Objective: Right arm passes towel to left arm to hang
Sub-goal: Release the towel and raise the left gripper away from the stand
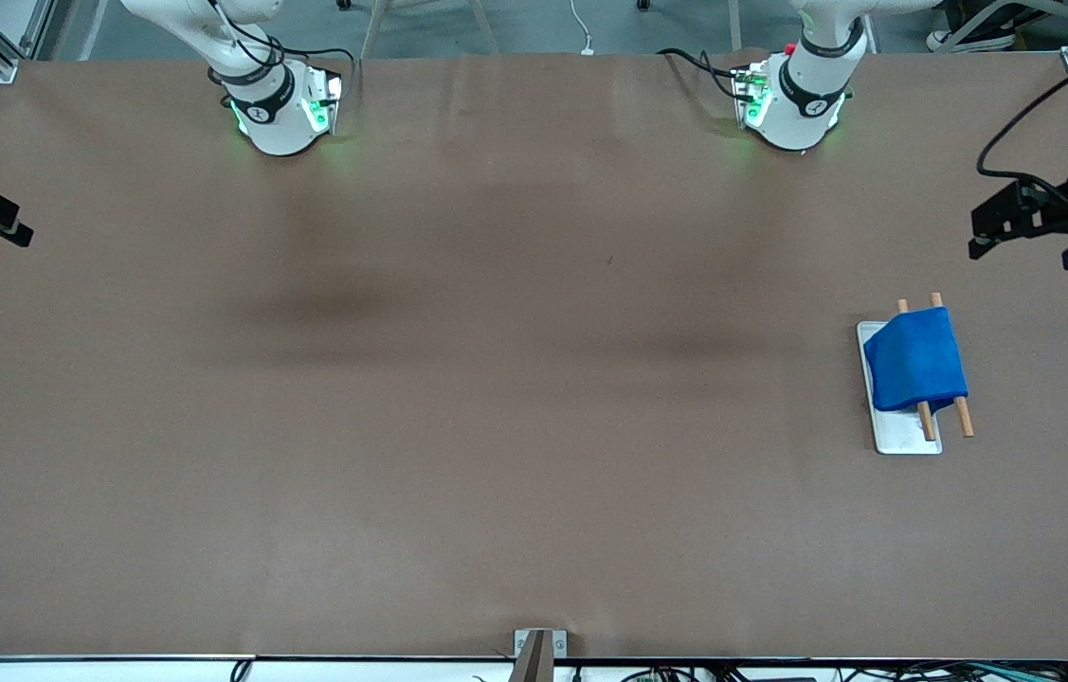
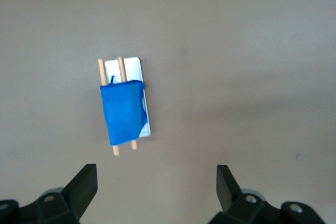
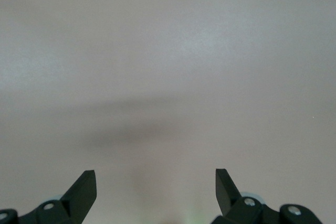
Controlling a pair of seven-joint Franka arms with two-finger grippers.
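Draping the rack (image 1: 932, 417) — blue towel (image 1: 914, 362)

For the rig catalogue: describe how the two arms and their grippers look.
Both are white jointed arms with black bands and green-lit bases. The left arm carries a small red knob at its base; the right arm has none. Black cables trail from each. The left gripper and right gripper have black wedge-shaped fingers.

Front camera high, facing the arms' bases – wrist cameras look down, sharing table (image 1: 496, 379).
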